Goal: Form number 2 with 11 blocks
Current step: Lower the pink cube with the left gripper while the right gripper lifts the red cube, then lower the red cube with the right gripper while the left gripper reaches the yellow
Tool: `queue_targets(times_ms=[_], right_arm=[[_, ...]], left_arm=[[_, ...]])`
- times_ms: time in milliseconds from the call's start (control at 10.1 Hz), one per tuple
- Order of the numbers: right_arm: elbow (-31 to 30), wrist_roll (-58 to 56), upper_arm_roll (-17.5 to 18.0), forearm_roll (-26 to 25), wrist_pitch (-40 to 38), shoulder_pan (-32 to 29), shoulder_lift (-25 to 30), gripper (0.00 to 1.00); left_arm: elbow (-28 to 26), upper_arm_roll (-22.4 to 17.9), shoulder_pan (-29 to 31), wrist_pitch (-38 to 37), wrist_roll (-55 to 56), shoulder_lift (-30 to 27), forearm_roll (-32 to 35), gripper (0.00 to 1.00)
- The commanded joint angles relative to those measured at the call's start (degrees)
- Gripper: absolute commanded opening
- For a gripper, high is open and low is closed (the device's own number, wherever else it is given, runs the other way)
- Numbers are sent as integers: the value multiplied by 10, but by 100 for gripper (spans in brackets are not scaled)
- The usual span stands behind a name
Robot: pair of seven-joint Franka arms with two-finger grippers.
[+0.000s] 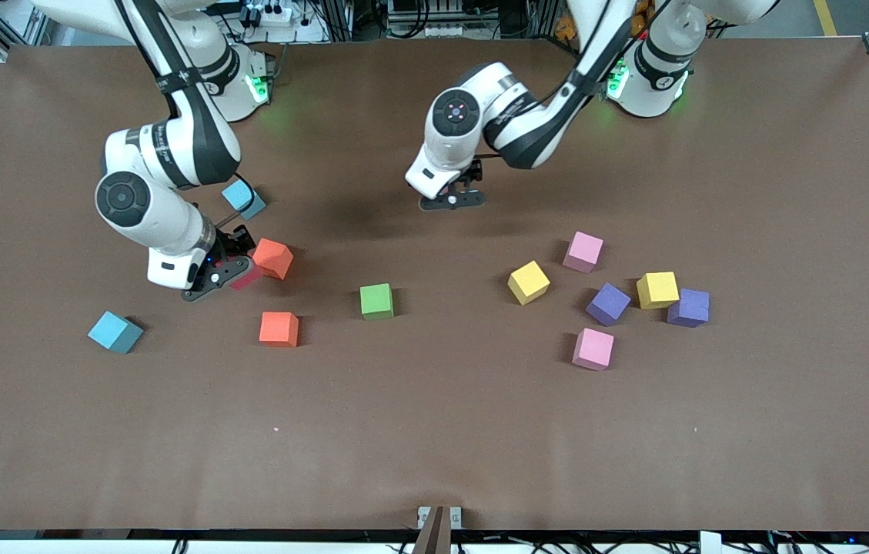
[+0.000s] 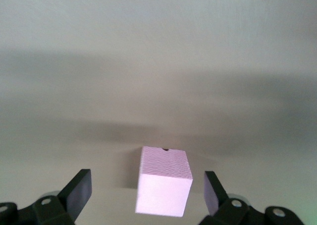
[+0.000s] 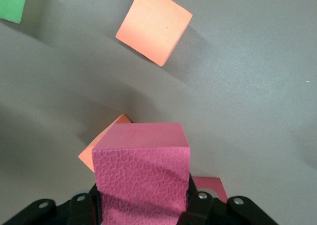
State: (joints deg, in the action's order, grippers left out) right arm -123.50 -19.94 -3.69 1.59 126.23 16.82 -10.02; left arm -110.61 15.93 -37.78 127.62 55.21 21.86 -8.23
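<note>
At the right arm's end of the bench [image 1: 434, 431], the right gripper [image 1: 222, 271] is clamped on a red block [image 3: 143, 170] just beside an orange block [image 1: 273, 258]. Near mid-bench, the left gripper [image 1: 453, 198] hangs wide open in the air, short of a pink block [image 2: 164, 180] resting on the bench. No number 2 is recognisable yet: the other blocks lie scattered, so I judge nearly all the placing remains.

Red block [image 3: 141, 173] — matt, pebbled foam; pink block [image 2: 164, 180] likewise; table [image 1: 434, 446] matt.
</note>
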Motion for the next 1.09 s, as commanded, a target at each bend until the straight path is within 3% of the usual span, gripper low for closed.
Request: queue_targets(times_ms=[0, 297, 791, 988], right_arm=[[5, -15, 10, -11, -9, 11, 2, 25], [3, -15, 10, -19, -4, 133, -3, 25], [-2, -15, 10, -101, 19, 330, -33, 25], [-3, -16, 11, -102, 54, 388, -46, 25]], left_arm=[[-15, -1, 46, -33, -5, -65, 11, 100], [-3, -8, 99, -35, -9, -69, 96, 100], [33, -95, 108, -28, -21, -19, 96, 100], [67, -106, 107, -18, -17, 20, 96, 100]])
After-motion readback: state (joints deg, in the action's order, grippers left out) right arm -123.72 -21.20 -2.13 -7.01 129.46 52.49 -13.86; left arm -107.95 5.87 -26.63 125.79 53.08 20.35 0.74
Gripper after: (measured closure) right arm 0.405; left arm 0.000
